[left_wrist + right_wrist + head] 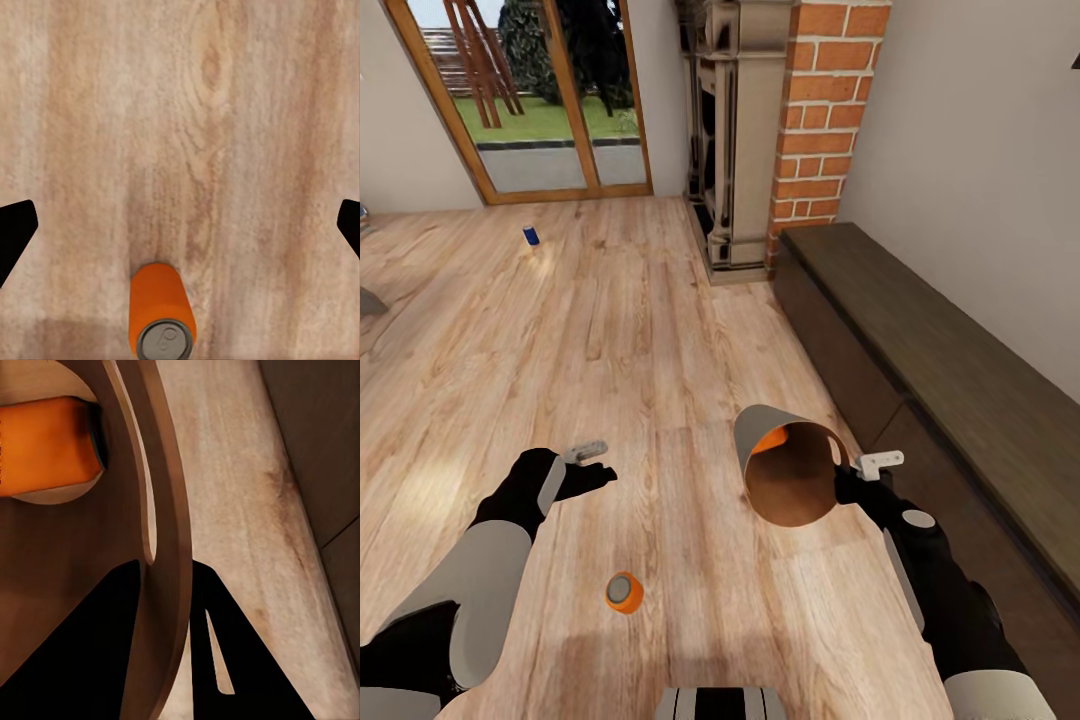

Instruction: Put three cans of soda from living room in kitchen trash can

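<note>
Head view — floor: light wood planks (660, 330) across most of the frame.
Head view — doors: wood-framed glass doors (550, 100) at upper left, with grass outside.
Head view — fireplace: red-brick column (825, 110) at top centre-right, beside a pale mantel frame.
Head view — cabinet: long dark low cabinet (940, 370) along the right wall.
Head view — blue can: upright on the floor (531, 236), upper left, well apart from both arms.
Head view — orange can: upright on the floor (624, 592), lower centre-left, silvery top facing up, near the left arm but not touching it.
Head view — bin: tipped, mouth toward the camera (800, 500), centre-right, held off the floor at its rim; a second orange can (770, 439) lies inside, at its far end.
Head view — left gripper: (592, 462) hovers above the floor at lower left, fingers apart, empty.
Head view — right gripper: (852, 472) at the bin's right rim, fingers clamped on the wall.
Left wrist view — gripper: two black fingertips (15, 229) at opposite edges of the frame, spread wide, nothing between them but floor.
Left wrist view — orange can: standing on the planks (160, 319) near the bottom edge, clear of both fingers.
Right wrist view — bin: curved wall (169, 532) runs between the two black fingers (82, 652) — one inside, one outside, pinching it.
Right wrist view — can inside: orange side (46, 444) at upper left, against the coppery inner wall.
Right wrist view — cabinet: dark face (319, 442) at upper right, floor below it.
</note>
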### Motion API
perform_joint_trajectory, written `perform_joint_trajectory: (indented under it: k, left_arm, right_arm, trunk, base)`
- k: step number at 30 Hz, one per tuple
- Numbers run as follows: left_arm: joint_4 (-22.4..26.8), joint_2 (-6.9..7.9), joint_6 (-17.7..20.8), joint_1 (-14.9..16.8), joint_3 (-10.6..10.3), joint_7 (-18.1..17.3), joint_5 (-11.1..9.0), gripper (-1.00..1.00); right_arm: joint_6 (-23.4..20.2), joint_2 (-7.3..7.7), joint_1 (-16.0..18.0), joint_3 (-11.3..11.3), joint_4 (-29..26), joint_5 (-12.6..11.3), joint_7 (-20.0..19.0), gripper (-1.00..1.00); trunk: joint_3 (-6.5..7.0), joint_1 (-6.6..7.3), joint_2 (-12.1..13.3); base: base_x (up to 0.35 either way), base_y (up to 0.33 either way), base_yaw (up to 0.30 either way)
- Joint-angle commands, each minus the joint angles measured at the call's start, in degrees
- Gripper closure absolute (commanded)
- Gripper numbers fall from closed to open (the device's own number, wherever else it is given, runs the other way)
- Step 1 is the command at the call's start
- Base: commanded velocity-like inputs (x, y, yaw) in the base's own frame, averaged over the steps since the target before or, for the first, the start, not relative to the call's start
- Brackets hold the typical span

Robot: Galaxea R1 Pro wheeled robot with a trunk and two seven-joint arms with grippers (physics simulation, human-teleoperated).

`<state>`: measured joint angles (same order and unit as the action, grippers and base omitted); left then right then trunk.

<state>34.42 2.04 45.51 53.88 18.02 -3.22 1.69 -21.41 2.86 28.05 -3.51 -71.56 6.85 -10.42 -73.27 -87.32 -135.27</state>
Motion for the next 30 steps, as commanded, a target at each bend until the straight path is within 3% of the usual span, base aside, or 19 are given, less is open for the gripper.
perform_joint_trajectory:
  k: [1,8,21,30]
  left_arm:
    - [0.0,-0.02,0.0,0.0,0.0,0.0,0.0,-1.00]
    - [0.0,-0.42,-0.1,0.0,0.0,0.0,0.0,-1.00]
    - [0.0,-0.78,-0.2,0.0,0.0,0.0,0.2,-1.00]
    - [0.0,-0.81,-0.3,0.0,0.0,0.0,0.1,-1.00]
  right_arm:
    - [0.0,-0.02,0.0,0.0,-0.1,-0.5,-0.3,1.00]
    - [0.0,-0.13,0.1,0.0,-0.2,-0.5,-0.3,1.00]
    - [0.1,-0.18,0.1,0.1,-0.2,-0.5,-0.3,1.00]
    - [0.1,-0.14,0.1,0.0,-0.2,-0.5,-0.3,1.00]
  trunk:
    - [0.01,0.01,0.0]
    - [0.01,0.01,0.0]
    - [0.01,0.01,0.0]
    - [0.00,0.01,0.0]
  base:
    - [0.000,0.000,0.000]
    - [-0.088,0.000,0.000]
    - [-0.289,0.000,0.000]
    - [-0.051,0.000,0.000]
